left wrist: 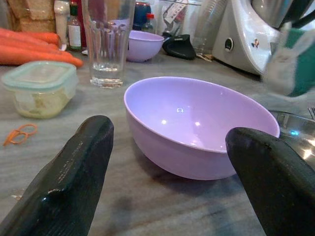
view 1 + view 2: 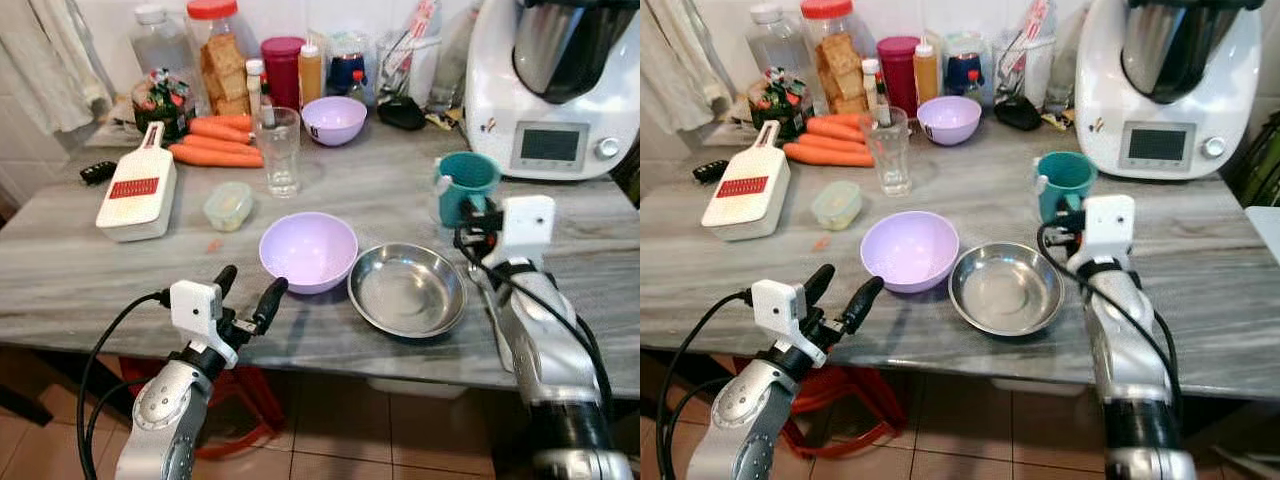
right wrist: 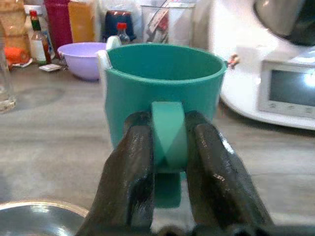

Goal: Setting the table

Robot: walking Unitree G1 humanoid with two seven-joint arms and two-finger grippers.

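The teal mug (image 3: 165, 108) was held in the air near the counter's (image 2: 60, 270) right end, in front of the white kitchen machine (image 2: 550, 80). The right gripper (image 3: 167, 152) was clamped on its handle, probably to carry it to a place setting. The mug looked empty. The left gripper (image 2: 247, 291) hovered spread at the counter's front edge, aimed at the lavender bowl (image 2: 308, 250), which was empty. The steel bowl (image 2: 407, 289) touching it was also empty. Behind stood an empty glass (image 2: 278, 150), a second lavender bowl (image 2: 334, 119) and a lidded tub (image 2: 228, 205) holding pale food
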